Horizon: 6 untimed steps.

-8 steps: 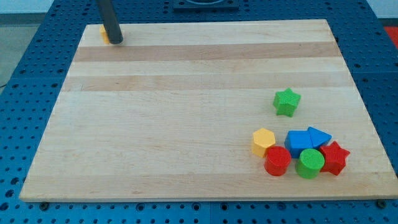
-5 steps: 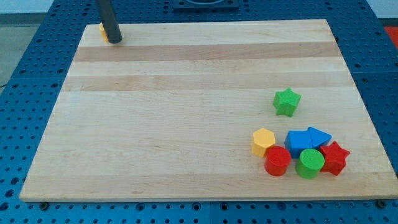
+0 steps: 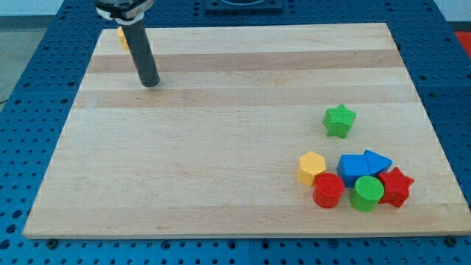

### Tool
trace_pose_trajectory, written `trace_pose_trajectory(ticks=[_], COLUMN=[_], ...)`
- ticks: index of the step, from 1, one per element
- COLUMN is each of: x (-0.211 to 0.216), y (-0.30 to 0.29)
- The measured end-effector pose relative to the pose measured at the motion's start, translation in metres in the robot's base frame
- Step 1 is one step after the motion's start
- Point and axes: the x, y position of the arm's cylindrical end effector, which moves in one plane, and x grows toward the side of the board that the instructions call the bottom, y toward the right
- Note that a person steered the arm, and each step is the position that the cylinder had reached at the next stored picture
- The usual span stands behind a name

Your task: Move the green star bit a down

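The green star (image 3: 339, 120) lies on the wooden board (image 3: 221, 147) at the view's right, a little above a cluster of blocks. My tip (image 3: 151, 82) rests on the board at the view's upper left, far to the left of the star and slightly above it. The dark rod rises from the tip toward the view's top.
Below the star sit a yellow hexagon (image 3: 312, 167), a red cylinder (image 3: 328, 191), a green cylinder (image 3: 366, 193), a blue cube (image 3: 353, 167), a blue triangle (image 3: 377, 161) and a red star (image 3: 396, 186). A yellow block (image 3: 122, 34) lies at the board's top left corner, partly hidden behind the rod.
My tip has moved down and slightly right, away from the yellow block at the top left corner. No block has moved.
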Motion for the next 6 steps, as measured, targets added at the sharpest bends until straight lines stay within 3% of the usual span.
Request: trace_pose_trajectory(ticks=[1,4,5,6], x=[0.0,0.0,0.014,0.057], y=[0.021,0.309,0.4,0.449])
